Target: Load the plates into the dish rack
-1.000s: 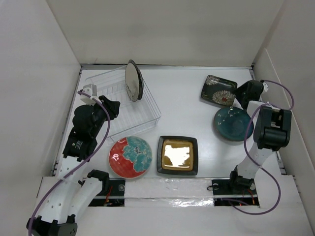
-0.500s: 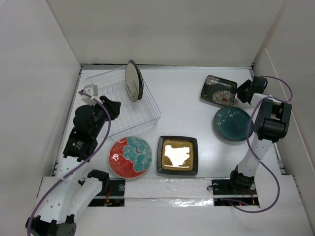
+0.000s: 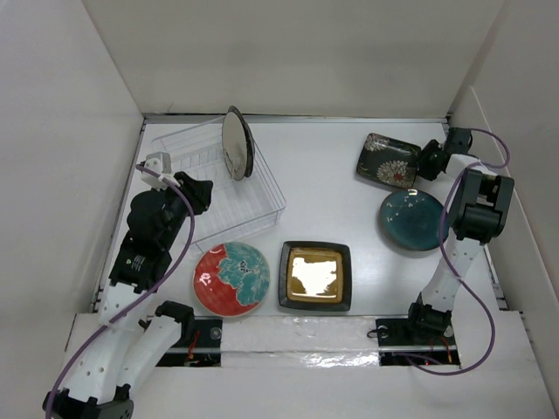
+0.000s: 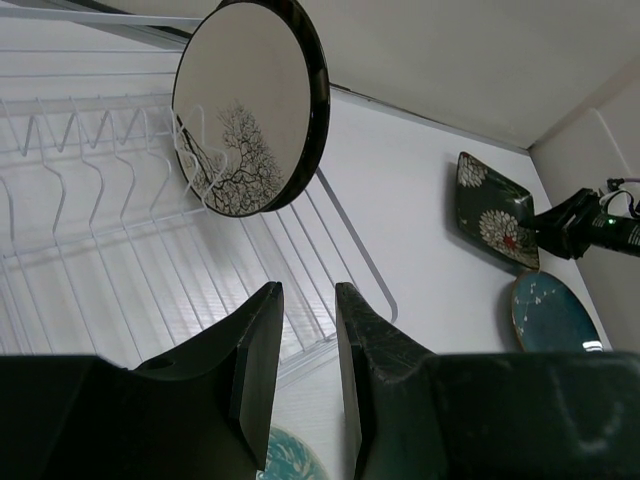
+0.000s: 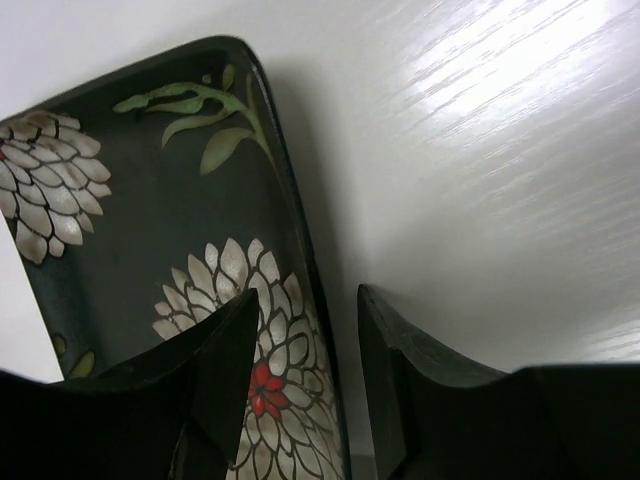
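A clear dish rack [image 3: 249, 205] stands at the back left with one round cream branch-pattern plate [image 3: 237, 142] upright in it. That plate [image 4: 245, 110] fills the top of the left wrist view. My left gripper [image 3: 199, 190] hovers over the rack's near side, open and empty [image 4: 308, 290]. The square dark floral plate [image 3: 389, 161] lies flat at the back right. My right gripper [image 3: 428, 163] is at its right edge, and its open jaws [image 5: 307, 295] straddle the plate's rim [image 5: 300, 250]. The teal plate [image 3: 412, 219], the red flowered plate [image 3: 231, 278] and the square black-gold plate [image 3: 315, 276] lie flat on the table.
White walls close in the table on the left, the back and the right. The right wall is close behind my right gripper. The rack's wire dividers [image 4: 100, 250] run under the upright plate.
My right gripper has moved down at the floral plate's right edge, and its jaws have narrowed. My left arm has barely shifted.
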